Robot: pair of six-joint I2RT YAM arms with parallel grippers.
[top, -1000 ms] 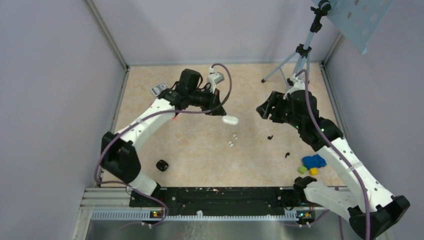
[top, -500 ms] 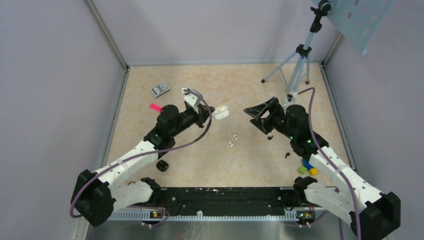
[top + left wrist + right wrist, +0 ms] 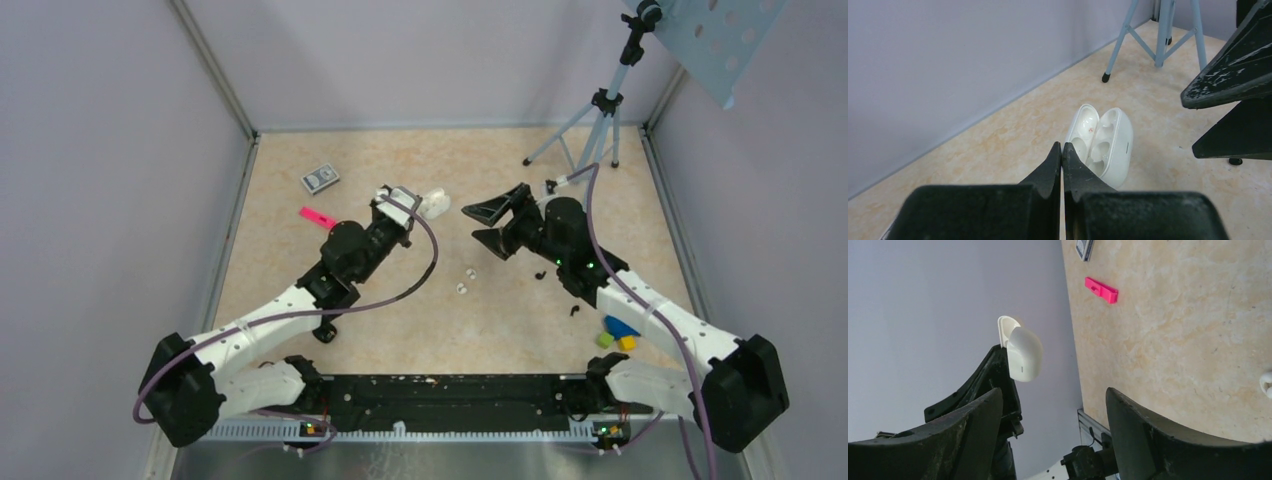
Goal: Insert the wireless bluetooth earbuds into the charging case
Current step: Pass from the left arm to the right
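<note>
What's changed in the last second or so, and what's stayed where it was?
The left gripper, shut on the open white charging case, carried it a little back and left while its arm folded in. The right gripper moved left toward that case and spread its jaws wider. Nothing was picked up or let go. The white earbuds, black case and pink clip stayed put.
</note>
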